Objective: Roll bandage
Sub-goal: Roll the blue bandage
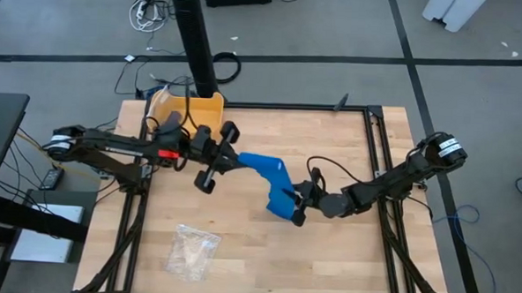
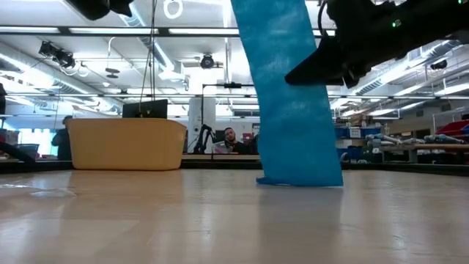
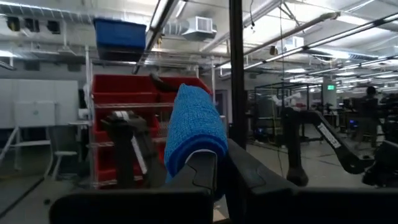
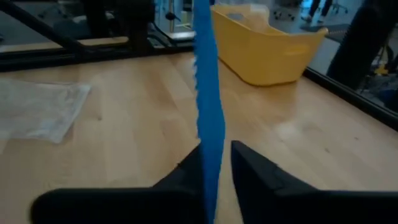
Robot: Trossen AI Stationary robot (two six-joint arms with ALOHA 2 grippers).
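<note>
The bright blue bandage (image 1: 268,178) runs as a strip from my left gripper (image 1: 234,160) down toward my right gripper (image 1: 295,204) at mid-table. The low view shows it hanging as a broad band (image 2: 282,88) with its lower end (image 2: 300,178) resting on the table. My left gripper (image 3: 221,165) is raised and shut on the upper end, which bulges rounded above the fingertips. My right gripper (image 4: 217,168) is low over the table and open. The strip (image 4: 208,93) runs edge-on between its fingers. My left gripper pinches the bandage's upper end (image 3: 196,146) between its two fingers, coming from the table's left and slanting upward. That end curls over above the fingertips like a rounded fold or roll. The strip below it is lifted off the table. My right gripper has the strip close against one finger (image 4: 186,177), with a gap to the other; whether it touches, I cannot tell.
A yellow bin (image 1: 187,112) stands at the table's far left, with a black pole (image 1: 195,38) behind it. A clear crinkled plastic bag (image 1: 193,249) lies near the front left. Black frame rails (image 1: 379,160) run along the table's sides.
</note>
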